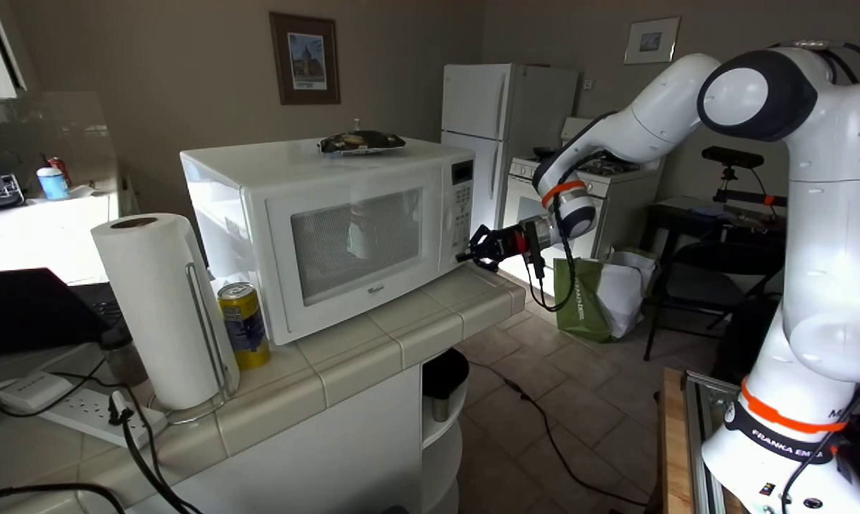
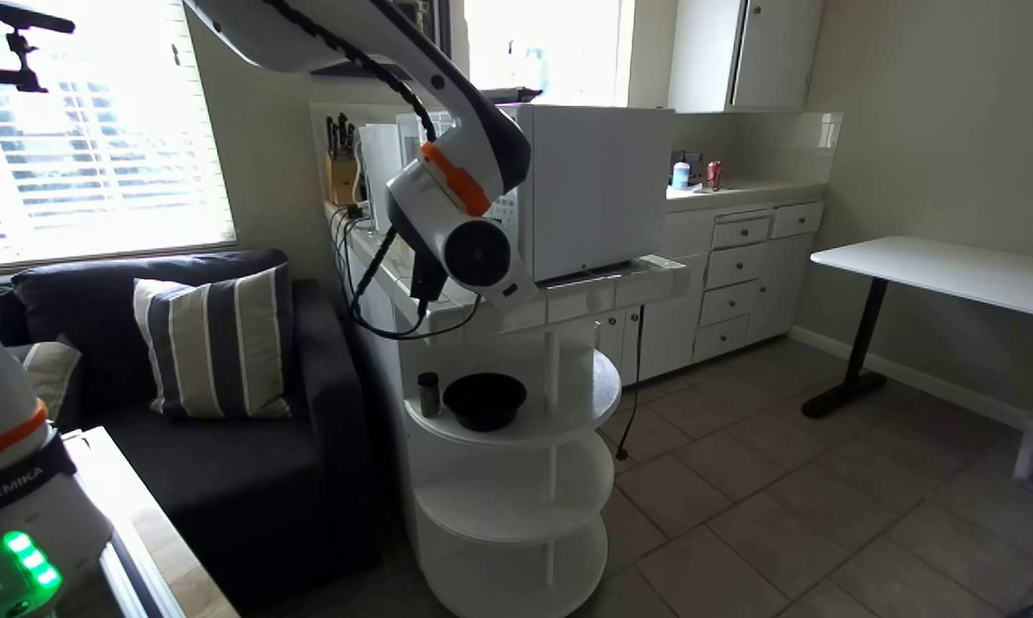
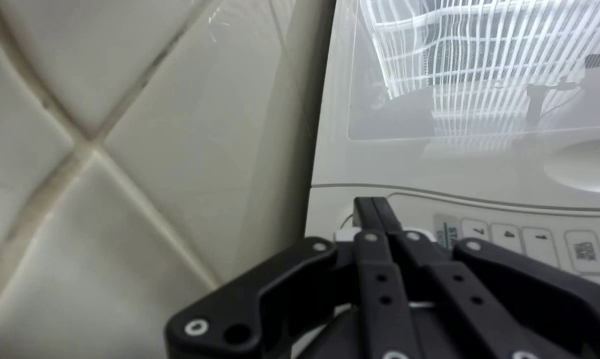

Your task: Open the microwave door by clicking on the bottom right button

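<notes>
The white microwave [image 1: 273,165] stands on the tiled counter in both exterior views; its side [image 2: 602,184] shows in an exterior view. Its door [image 1: 358,239] looks shut, flush with the front; the wrist view shows part of the door [image 3: 479,164]. The control strip [image 1: 461,214] runs down the right side, and its keypad [image 3: 524,239] shows in the wrist view. My gripper [image 1: 464,255] is shut and empty, its tips [image 3: 372,200] together at the strip's bottom end. The bottom button is mostly hidden behind the fingertips; I cannot tell whether they touch it. The arm hides the gripper in an exterior view.
The tiled counter [image 1: 430,314] lies just below the gripper. A paper towel roll [image 1: 162,314] and a yellow can [image 1: 244,325] stand left of the microwave. A dark packet [image 1: 362,141] lies on top. Rounded shelves [image 2: 516,493] end the counter.
</notes>
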Robot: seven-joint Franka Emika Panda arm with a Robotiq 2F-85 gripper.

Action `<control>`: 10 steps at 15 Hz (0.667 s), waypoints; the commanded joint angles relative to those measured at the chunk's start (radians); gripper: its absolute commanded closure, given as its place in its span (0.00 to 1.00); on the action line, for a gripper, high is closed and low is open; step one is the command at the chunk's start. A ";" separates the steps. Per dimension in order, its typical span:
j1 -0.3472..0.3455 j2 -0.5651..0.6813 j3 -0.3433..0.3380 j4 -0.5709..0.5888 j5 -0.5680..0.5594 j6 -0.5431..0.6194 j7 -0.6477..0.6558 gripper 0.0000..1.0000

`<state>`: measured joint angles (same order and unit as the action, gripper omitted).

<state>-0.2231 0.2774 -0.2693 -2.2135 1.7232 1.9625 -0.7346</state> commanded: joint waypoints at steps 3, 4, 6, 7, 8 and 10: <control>0.009 0.019 0.012 0.002 0.078 0.057 -0.046 1.00; 0.009 0.015 0.011 -0.003 0.084 0.063 -0.046 1.00; 0.013 0.004 0.009 -0.015 0.095 0.079 -0.049 1.00; 0.014 0.000 0.010 -0.020 0.092 0.082 -0.044 1.00; 0.013 -0.005 0.010 -0.022 0.096 0.087 -0.048 1.00; 0.016 -0.013 0.008 -0.027 0.096 0.108 -0.051 1.00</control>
<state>-0.2173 0.2675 -0.2625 -2.2338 1.7726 1.9899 -0.7615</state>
